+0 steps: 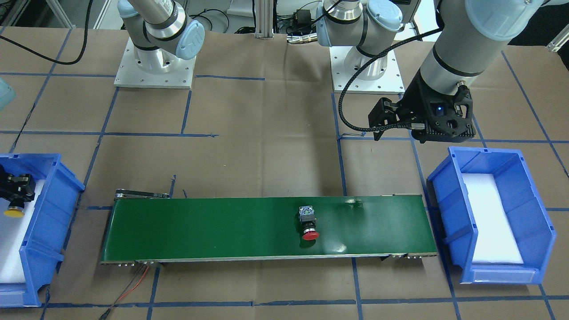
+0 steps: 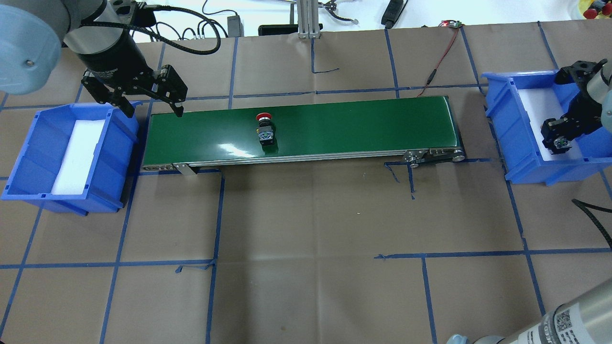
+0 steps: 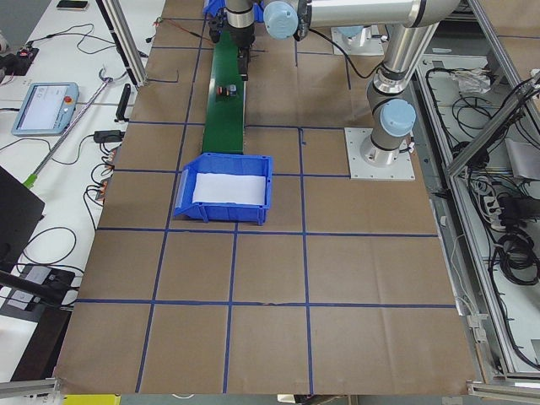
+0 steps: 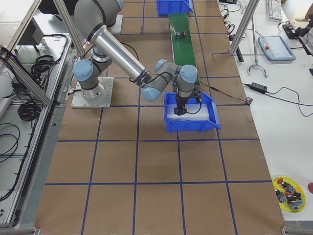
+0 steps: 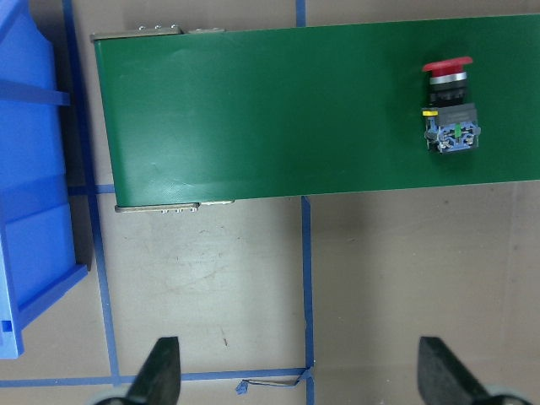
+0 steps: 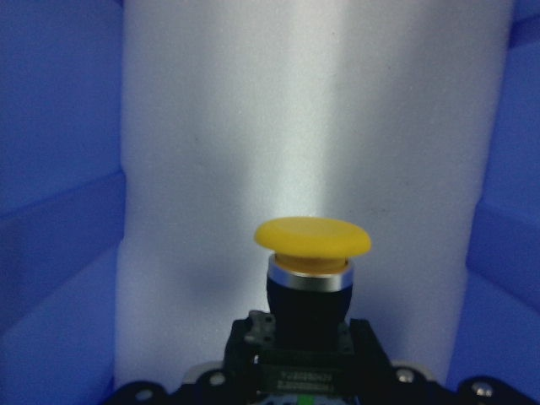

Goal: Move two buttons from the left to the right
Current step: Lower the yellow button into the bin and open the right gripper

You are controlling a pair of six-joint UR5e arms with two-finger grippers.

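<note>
My right jaws grip a yellow mushroom-capped push-button [image 6: 312, 253] over a blue plastic bin [image 6: 59, 126]; dropped high, it could bounce out. My left jaws gape open; a red mushroom-capped push-button [image 1: 309, 223] lies on the green conveyor belt [image 1: 200, 226].

- Along the conveyor belt [image 2: 363, 126]: bare green surface to the left and right of the red button [image 2: 264, 129], the one obstacle lying on it.
- Over the belt's left end: the left gripper [image 2: 154, 113], jaws spread.
- In the left bin [image 2: 28, 143]: open top, bare white foam floor, blue walls around it.
- In the right bin [image 2: 519, 143]: the near part is occupied by the right gripper [image 2: 554, 136], clamped on the yellow button [image 6: 312, 240].
</note>
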